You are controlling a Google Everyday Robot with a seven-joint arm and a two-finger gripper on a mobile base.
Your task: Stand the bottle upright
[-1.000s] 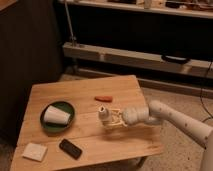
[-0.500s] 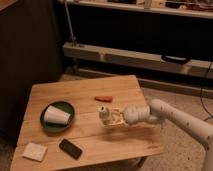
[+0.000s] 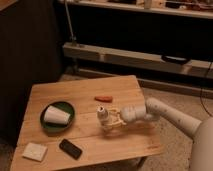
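Note:
The bottle (image 3: 102, 116) is small, pale and translucent with a whitish cap on top. It stands about upright on the wooden table (image 3: 75, 95), right of centre and just below the orange carrot-like piece (image 3: 103, 98). My gripper (image 3: 110, 121) reaches in from the right and sits around the bottle's lower body, opening. The pale arm (image 3: 165, 112) runs off to the lower right.
A white cone-shaped cup (image 3: 56, 116) lies on its side on a green plate (image 3: 70, 111) at the left. A black phone (image 3: 70, 148) and a pale sponge-like square (image 3: 34, 151) lie near the front edge. A dark shelf unit (image 3: 135, 55) stands behind the table.
The bottle and my gripper stay almost in the same spot. The bottle looks slightly more upright than a second ago.

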